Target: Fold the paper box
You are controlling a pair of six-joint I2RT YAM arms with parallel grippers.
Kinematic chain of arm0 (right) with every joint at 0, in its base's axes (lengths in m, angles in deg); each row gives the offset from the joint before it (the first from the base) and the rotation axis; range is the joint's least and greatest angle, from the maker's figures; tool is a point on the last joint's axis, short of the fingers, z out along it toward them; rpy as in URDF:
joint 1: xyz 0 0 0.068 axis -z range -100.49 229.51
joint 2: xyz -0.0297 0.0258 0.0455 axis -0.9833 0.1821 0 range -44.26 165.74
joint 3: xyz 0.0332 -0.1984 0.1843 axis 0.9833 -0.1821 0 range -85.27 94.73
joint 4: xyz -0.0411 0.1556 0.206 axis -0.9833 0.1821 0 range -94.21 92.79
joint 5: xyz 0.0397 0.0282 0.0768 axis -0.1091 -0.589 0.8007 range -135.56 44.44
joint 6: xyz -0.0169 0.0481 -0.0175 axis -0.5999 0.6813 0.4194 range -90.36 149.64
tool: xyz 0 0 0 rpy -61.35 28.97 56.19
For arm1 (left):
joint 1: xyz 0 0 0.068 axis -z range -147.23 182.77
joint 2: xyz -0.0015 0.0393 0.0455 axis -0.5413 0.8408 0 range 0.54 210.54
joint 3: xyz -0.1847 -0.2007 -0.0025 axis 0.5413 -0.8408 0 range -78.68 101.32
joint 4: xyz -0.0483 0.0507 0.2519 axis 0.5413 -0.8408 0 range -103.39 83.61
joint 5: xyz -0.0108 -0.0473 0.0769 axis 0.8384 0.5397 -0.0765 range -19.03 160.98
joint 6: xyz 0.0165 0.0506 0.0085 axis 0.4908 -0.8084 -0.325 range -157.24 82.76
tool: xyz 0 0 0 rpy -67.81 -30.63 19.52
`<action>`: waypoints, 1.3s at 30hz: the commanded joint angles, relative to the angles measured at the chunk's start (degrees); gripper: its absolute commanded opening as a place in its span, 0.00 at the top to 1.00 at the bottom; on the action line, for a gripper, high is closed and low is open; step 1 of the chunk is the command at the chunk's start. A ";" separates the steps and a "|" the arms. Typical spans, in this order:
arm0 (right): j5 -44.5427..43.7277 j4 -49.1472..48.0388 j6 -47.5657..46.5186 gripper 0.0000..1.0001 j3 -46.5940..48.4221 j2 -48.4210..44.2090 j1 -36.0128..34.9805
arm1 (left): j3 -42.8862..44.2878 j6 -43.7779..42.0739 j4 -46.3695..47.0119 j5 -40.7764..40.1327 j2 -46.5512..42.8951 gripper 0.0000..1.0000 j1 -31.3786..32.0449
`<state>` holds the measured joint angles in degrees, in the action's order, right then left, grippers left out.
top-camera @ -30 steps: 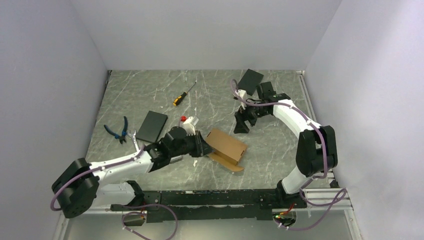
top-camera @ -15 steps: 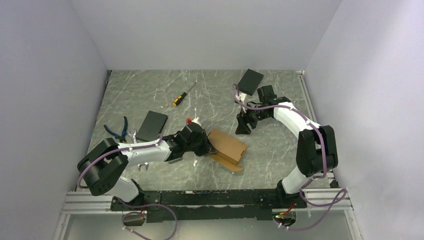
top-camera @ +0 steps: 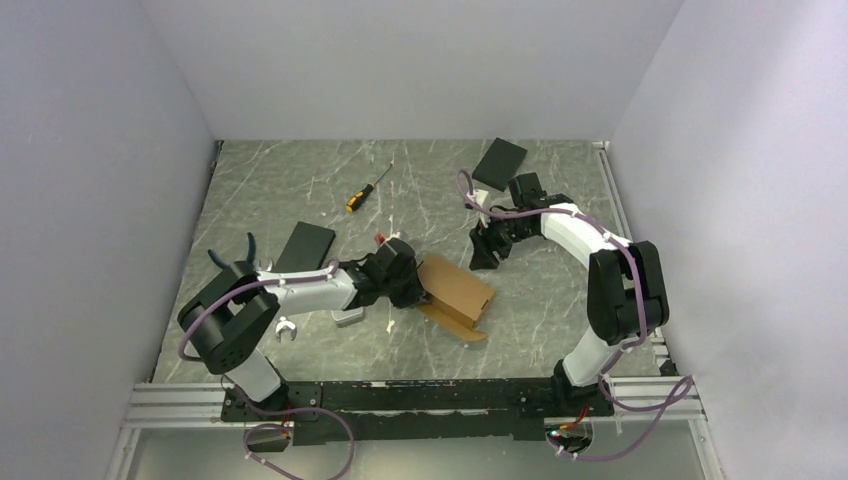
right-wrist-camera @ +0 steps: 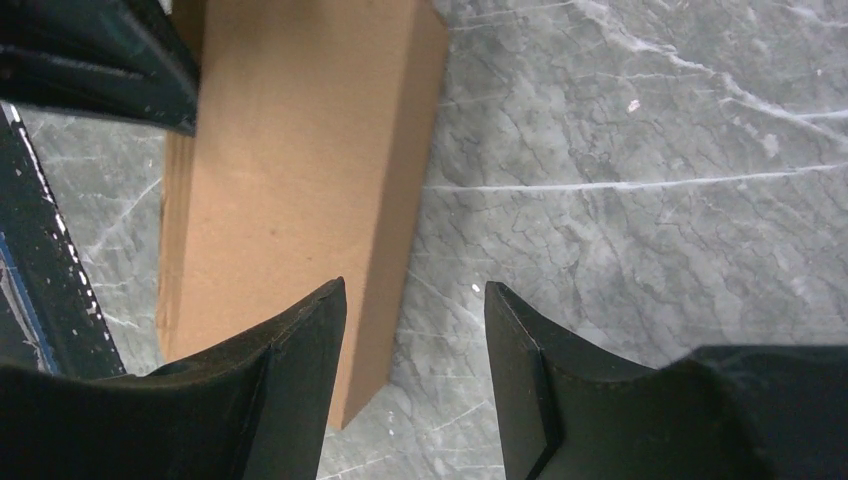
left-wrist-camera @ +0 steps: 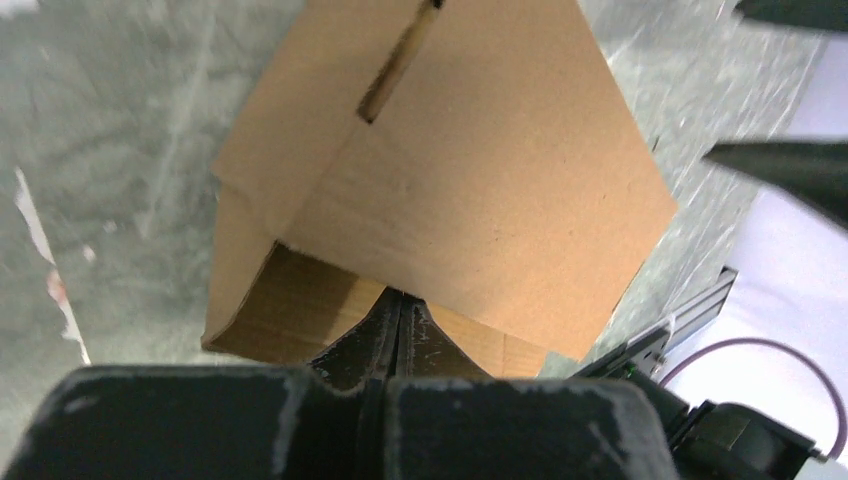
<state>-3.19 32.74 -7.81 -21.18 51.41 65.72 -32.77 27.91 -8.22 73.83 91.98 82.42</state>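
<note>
Paper box (top-camera: 458,292) lies mid-frame in the top view, long axis upper left to lower right, left hand (top-camera: 418,290) at its left end, right hand (top-camera: 483,255) apart to its upper right. Left wrist: fingers (left-wrist-camera: 372,340) closed at a panel edge, grip unclear. Right wrist: fingers open, empty, box upper left.

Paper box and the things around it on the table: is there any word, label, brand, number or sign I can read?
No text can be read in any view.
paper box: plain tan cardboard, no print on the faces that show.
black slab by the left arm: plain.
black slab at the far edge: plain.
screwdriver: too small to tell if it carries a mark.
</note>
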 commanded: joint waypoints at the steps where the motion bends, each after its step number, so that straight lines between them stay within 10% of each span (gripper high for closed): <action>1: 0.79 -1.39 0.01 0.44 0.81 -0.71 -0.37 | 4.45 -2.32 0.14 -1.42 1.33 1.00 -3.74; 20: 11.30 -7.20 0.50 0.18 -4.47 -12.72 5.60 | 24.68 -15.95 0.12 18.37 15.64 1.00 -14.40; 26: 14.50 -9.48 -5.23 0.00 -9.53 -15.78 5.69 | 19.27 -18.69 -0.98 19.92 7.48 1.00 -14.40; 35: 20.82 5.35 -45.35 0.01 -16.72 -21.44 6.58 | -2.67 -30.16 10.61 22.55 -13.92 0.92 -13.09; 39: 18.94 7.52 -52.03 0.01 -17.63 -21.42 6.66 | -11.16 -36.84 13.99 10.56 -26.55 0.78 -3.10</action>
<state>13.70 36.13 -44.94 -37.83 30.85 72.04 -38.45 0.26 -0.89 92.38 75.30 70.68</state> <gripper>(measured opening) 0.992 0.163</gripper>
